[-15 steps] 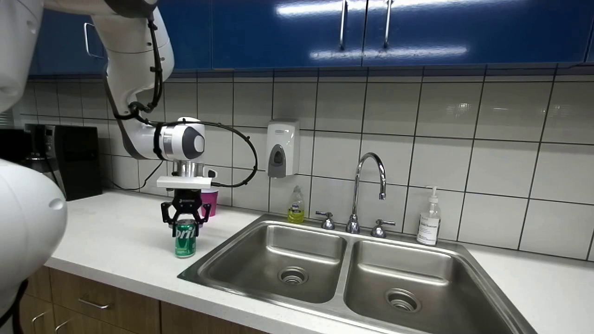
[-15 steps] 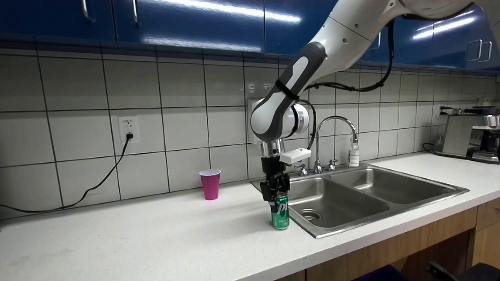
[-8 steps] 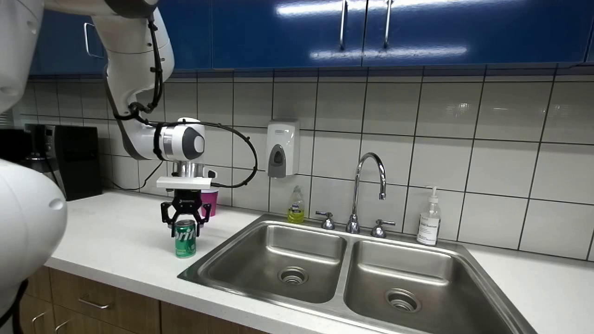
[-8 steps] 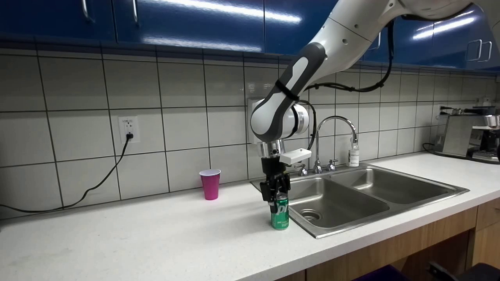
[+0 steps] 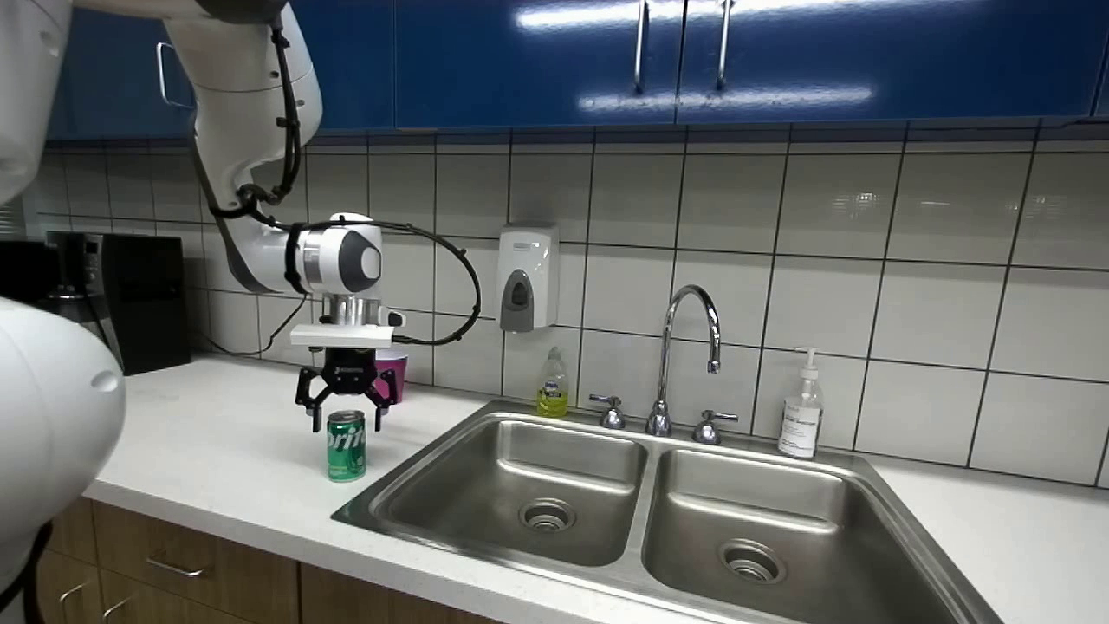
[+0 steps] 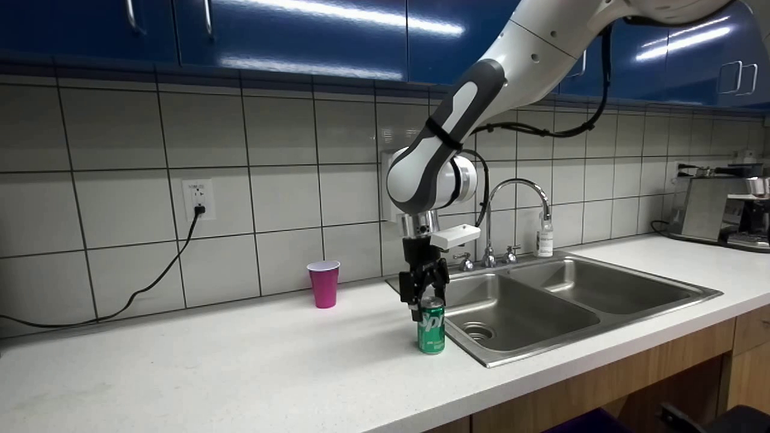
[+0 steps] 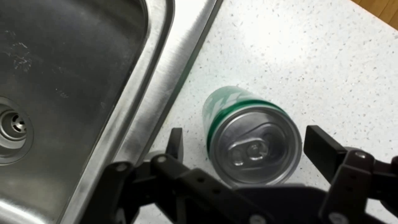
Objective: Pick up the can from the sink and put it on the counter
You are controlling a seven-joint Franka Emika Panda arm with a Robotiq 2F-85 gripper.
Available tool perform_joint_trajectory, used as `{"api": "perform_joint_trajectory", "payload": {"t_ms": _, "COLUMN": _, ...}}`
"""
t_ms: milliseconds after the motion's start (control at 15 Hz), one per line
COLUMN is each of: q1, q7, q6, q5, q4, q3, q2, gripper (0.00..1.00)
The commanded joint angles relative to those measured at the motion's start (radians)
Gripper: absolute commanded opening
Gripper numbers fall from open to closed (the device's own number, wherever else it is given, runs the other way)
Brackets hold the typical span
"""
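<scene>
The green can [image 5: 346, 446] stands upright on the off-white counter [image 6: 210, 373], just beside the rim of the steel sink [image 5: 645, 511]. From above, in the wrist view, its silvery lid [image 7: 255, 146] fills the middle of the gap between my fingers. My gripper [image 5: 347, 420] is open over the can, with its fingertips around the level of the lid. Bare counter [image 7: 279, 46] shows between the can and each finger in the wrist view, so neither pad seems to touch it. The can's underside is hidden.
A pink cup [image 6: 324, 285] stands by the tiled wall, behind the arm. The faucet [image 5: 665, 364], a yellow soap bottle [image 5: 552, 386] and a pump bottle [image 5: 801, 412] line the sink's back. A dark appliance [image 5: 130, 299] sits further along the counter.
My fingers have spread away from the can's sides, and the hand has risen a little. The can has stayed in the same spot on the counter.
</scene>
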Motion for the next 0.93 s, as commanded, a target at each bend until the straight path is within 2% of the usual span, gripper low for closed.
{"api": "perform_joint_trajectory", "payload": {"t_ms": 0, "q1": -0.008, "q7": 0.03, "q6": -0.014, "q5": -0.001, "q4": -0.052, "q3": 0.009, "q2": -0.088, "gripper": 1.0}}
{"api": "perform_joint_trajectory", "payload": {"t_ms": 867, "q1": -0.014, "q7": 0.041, "q6": -0.033, "q5": 0.003, "q4": -0.194, "q3": 0.0, "q2": -0.313, "gripper": 1.0}}
